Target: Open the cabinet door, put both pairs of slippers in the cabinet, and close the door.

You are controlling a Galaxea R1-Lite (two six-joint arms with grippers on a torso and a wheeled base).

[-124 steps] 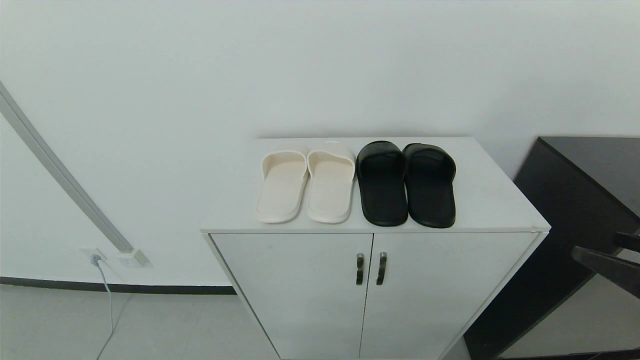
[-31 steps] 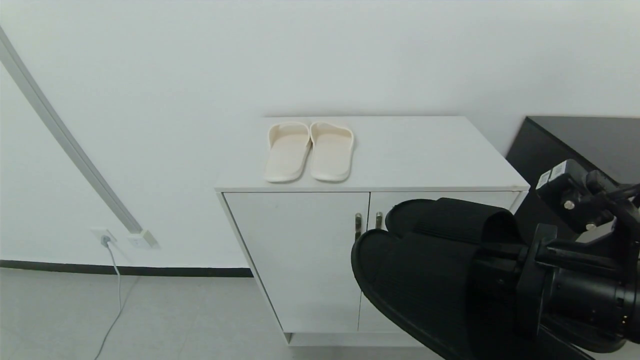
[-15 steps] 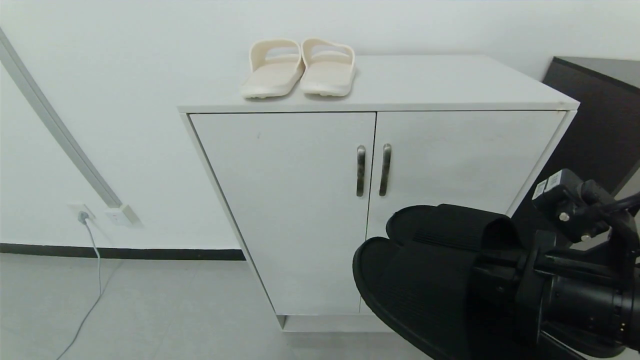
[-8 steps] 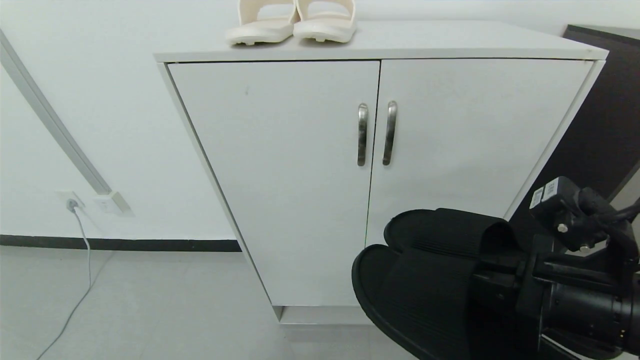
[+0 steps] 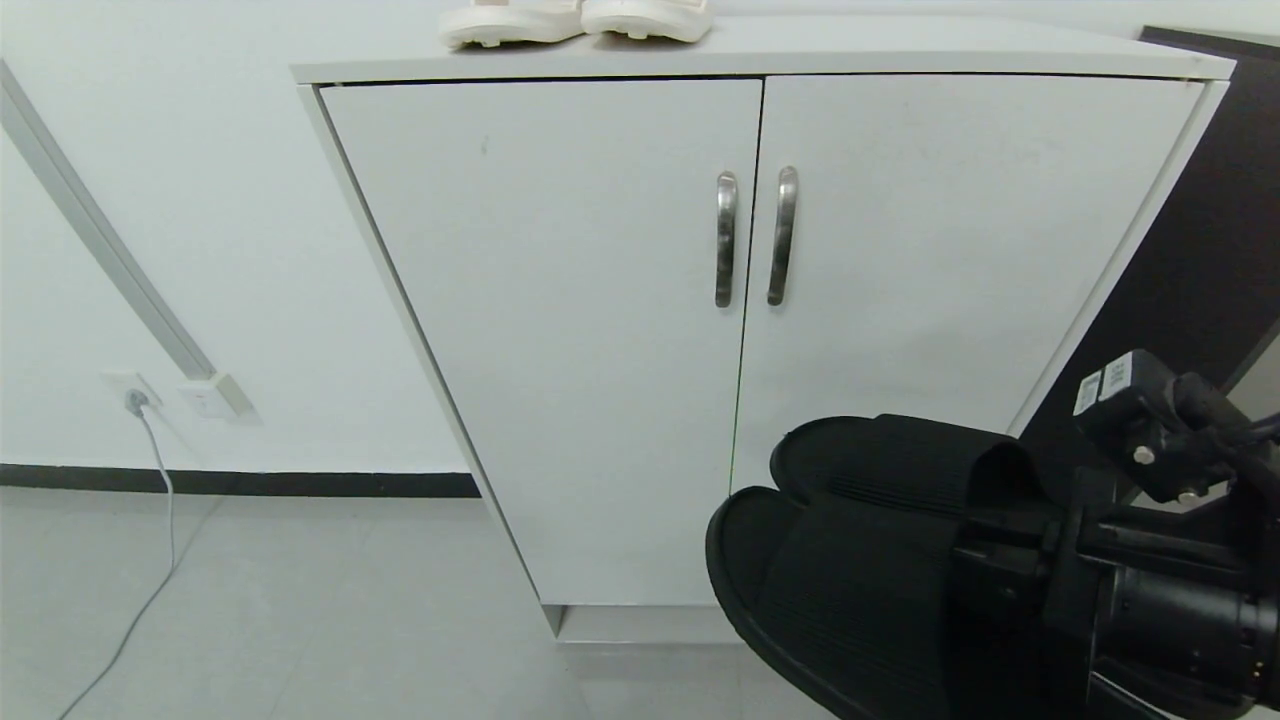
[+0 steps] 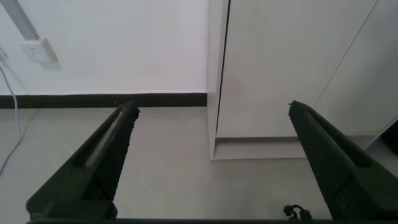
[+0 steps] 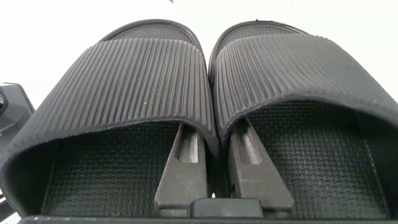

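Note:
The white cabinet (image 5: 560, 330) stands against the wall with both doors closed; two metal handles (image 5: 726, 238) meet at the middle seam. The cream slippers (image 5: 575, 18) rest on its top, only their soles showing. My right gripper (image 7: 211, 180) is shut on the black slippers (image 5: 870, 560), one finger inside each strap, pinching their inner walls together. It holds them low, in front of the right door. My left gripper (image 6: 211, 130) is open, well above the floor and back from the cabinet, facing its lower left corner (image 6: 217, 146).
A dark piece of furniture (image 5: 1200, 260) stands right of the cabinet. On the left wall run a slanted cable duct (image 5: 100, 250), a socket (image 5: 130, 395) and a cord trailing down to the grey floor (image 5: 250, 620).
The black slippers left the cabinet top and now hang in my right gripper. The head camera has sunk, so the cabinet front rises in view and the cream slippers slide to the top edge.

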